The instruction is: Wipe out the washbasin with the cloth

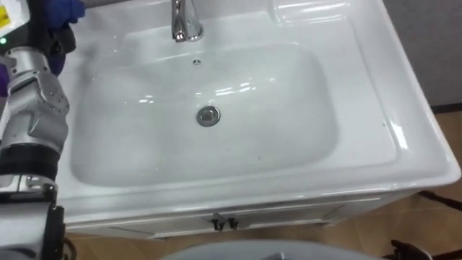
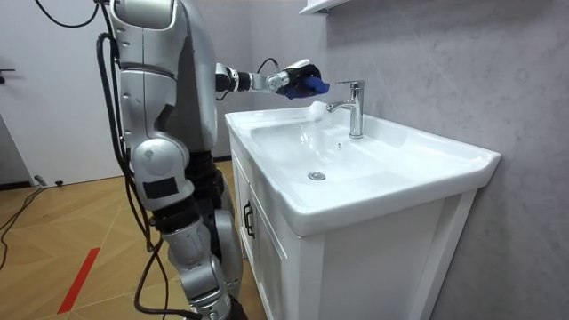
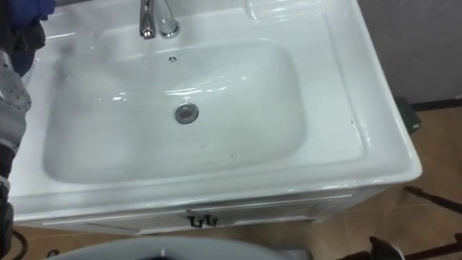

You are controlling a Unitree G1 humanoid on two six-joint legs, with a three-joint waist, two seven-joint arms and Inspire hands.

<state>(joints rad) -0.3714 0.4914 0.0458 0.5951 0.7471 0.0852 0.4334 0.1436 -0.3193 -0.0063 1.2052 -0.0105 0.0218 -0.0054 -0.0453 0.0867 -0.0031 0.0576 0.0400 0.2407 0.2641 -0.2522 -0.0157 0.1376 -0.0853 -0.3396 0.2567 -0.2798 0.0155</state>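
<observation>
Above the back left corner of the basin (image 1: 375, 108), the left hand (image 2: 293, 78) has its fingers curled round a blue cloth (image 2: 314, 86), held over the white rim. Near it stands the chrome tap (image 1: 185, 20); the drain (image 1: 208, 115) sits in the bowl's middle.

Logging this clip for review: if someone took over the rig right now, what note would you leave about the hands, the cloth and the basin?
Left hand: shut on a blue cloth, held in the air over the back left corner, left of the faucet, not touching the surface.
Basin: white and glossy; no dirt stands out around the drain.
Done: cloth is in hand and the robot stands at the front of the cabinet.
Left: lower the cloth and wipe the bowl and rim. The pictures do not show how much has been wiped.
</observation>
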